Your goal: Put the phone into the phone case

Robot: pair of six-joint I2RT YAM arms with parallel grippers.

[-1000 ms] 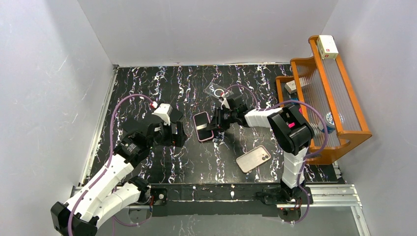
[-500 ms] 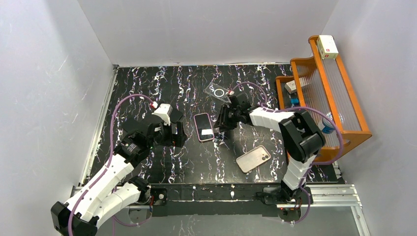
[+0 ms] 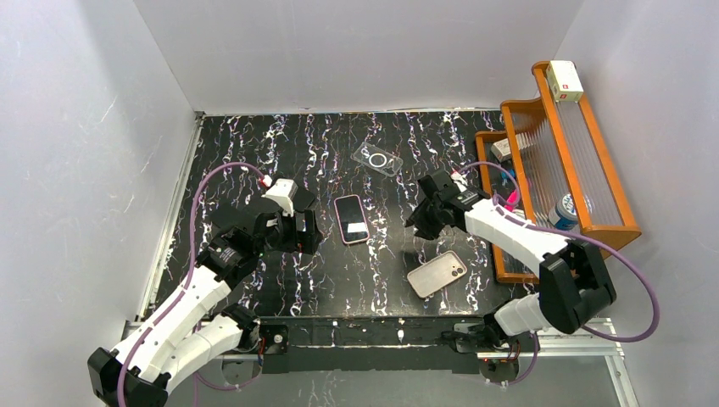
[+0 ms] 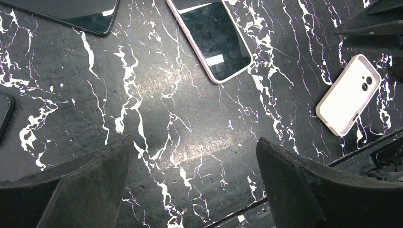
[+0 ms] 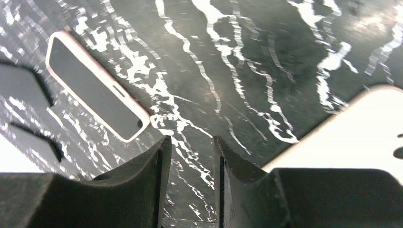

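Phone (image 3: 350,219): pink-rimmed, flat, screen up, mid-bench (image 3: 254,153), between the arms.
Handling: probably rigid, slick glass, thin against the surface; best pinched across its long edges after tipping one side up.
Phone case (image 3: 436,273): pale, well apart, nearer the right arm; likely flexible.
Right fingers (image 5: 142,185): narrowly parted, empty, between phone and case.
Left fingers (image 4: 85,185): spread wide, empty, near the phone.

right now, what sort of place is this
Likely a robot test booth: plain white walls box in a black marbled table, two arms bolted along its near edge, beside a wooden rack.
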